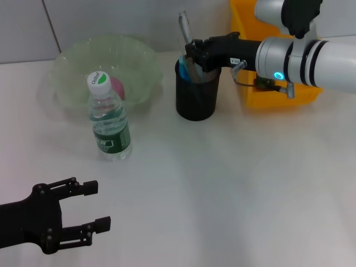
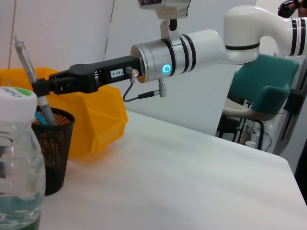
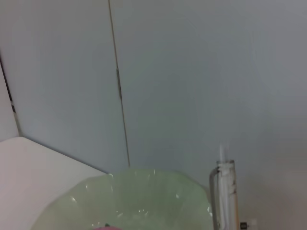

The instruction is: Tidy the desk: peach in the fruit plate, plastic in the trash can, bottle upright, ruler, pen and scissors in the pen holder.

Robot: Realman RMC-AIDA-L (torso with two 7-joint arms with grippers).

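Toward the back edge of the desk [image 1: 233, 183] most of the tidying looks finished. A pink peach [image 1: 118, 87] lies in the pale green fruit plate [image 1: 72, 67] near the back left corner, partly hidden behind the bottle [image 1: 108, 119], which stands upright with its cap on just in front of the plate. Near the middle of the back edge stands the black mesh pen holder [image 1: 196, 94], and the right gripper [image 1: 190, 53] hangs over its rim with its jaws drawn in around a pen [image 1: 184, 26] that stands nearly upright, its lower end already down inside the holder. Something blue shows in the holder too, perhaps scissors or the ruler, though I cannot tell which. A yellow bin [image 1: 247, 33] sits just beyond the holder at the back right; whether plastic lies in it is hidden. No loose ruler, scissors or plastic shows anywhere on the desk. Down at the front left corner the left gripper [image 1: 92, 207] hovers idle, jaws spread wide and holding nothing. By my reckoning, letting go of the pen is about all that remains.
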